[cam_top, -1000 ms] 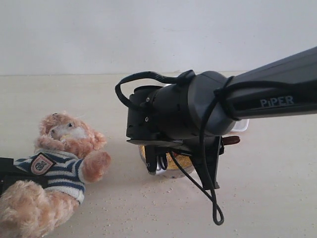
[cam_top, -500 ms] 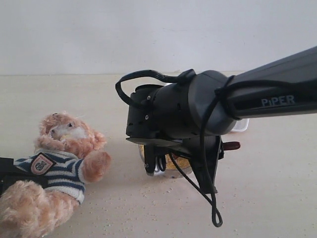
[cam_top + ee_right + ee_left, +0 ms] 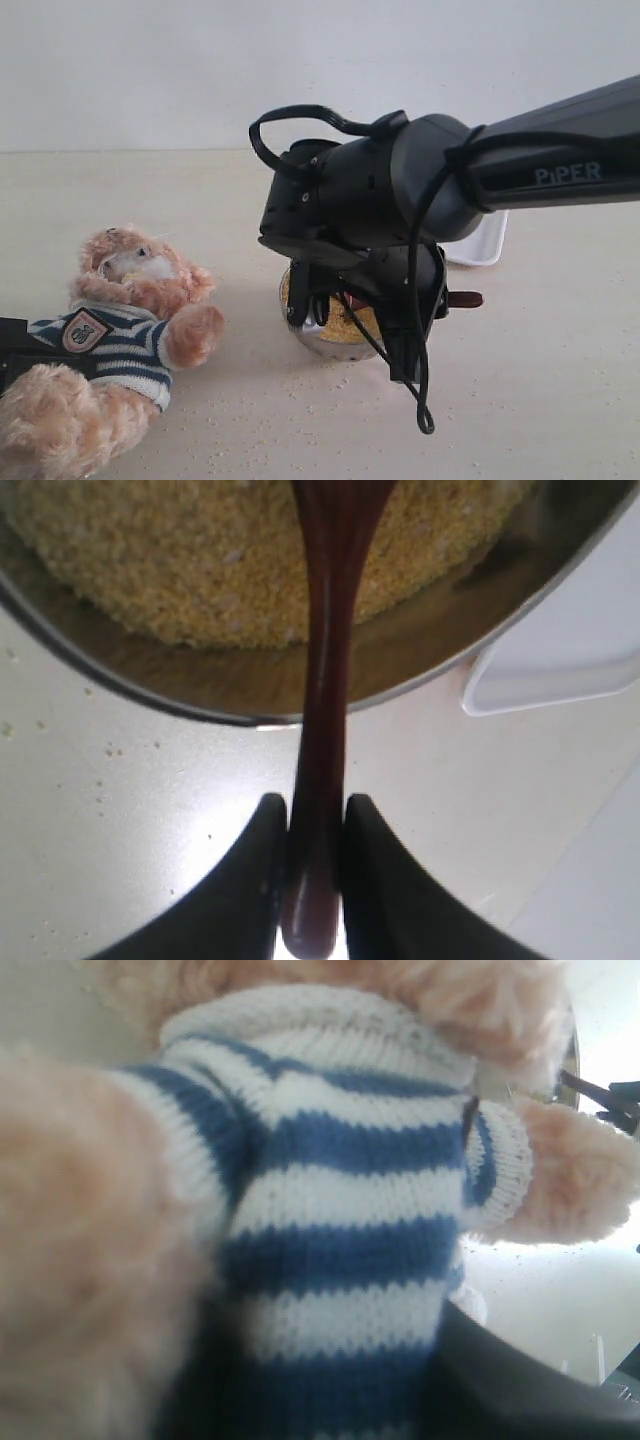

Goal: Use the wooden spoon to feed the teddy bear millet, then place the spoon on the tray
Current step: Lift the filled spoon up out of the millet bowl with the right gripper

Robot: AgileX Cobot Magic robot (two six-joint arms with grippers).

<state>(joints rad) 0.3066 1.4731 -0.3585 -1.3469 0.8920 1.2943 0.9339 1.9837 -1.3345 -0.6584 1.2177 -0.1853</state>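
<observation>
The teddy bear (image 3: 130, 300) lies at the left in its striped shirt (image 3: 340, 1220). My left gripper (image 3: 330, 1390) is shut on the bear's body, with a dark finger (image 3: 510, 1380) pressed against the shirt. The steel bowl (image 3: 335, 340) holds yellow millet (image 3: 200, 560). My right gripper (image 3: 315, 825) is shut on the thin handle of the wooden spoon (image 3: 325, 670), whose bowl end reaches over the rim into the millet and out of the frame. In the exterior view only the handle's tip (image 3: 465, 299) shows beside the right wrist (image 3: 370, 210). The white tray (image 3: 482, 243) lies behind the arm.
Loose millet specks (image 3: 300, 400) are scattered on the pale tabletop in front of the bowl. A corner of the tray (image 3: 540, 670) sits close beside the bowl's rim (image 3: 150, 695). The right arm's cable (image 3: 425, 415) hangs down near the table.
The right wrist has risen and tilted, uncovering more of the bowl. The spoon handle's tip has dropped slightly. The bear and left gripper have not moved.
</observation>
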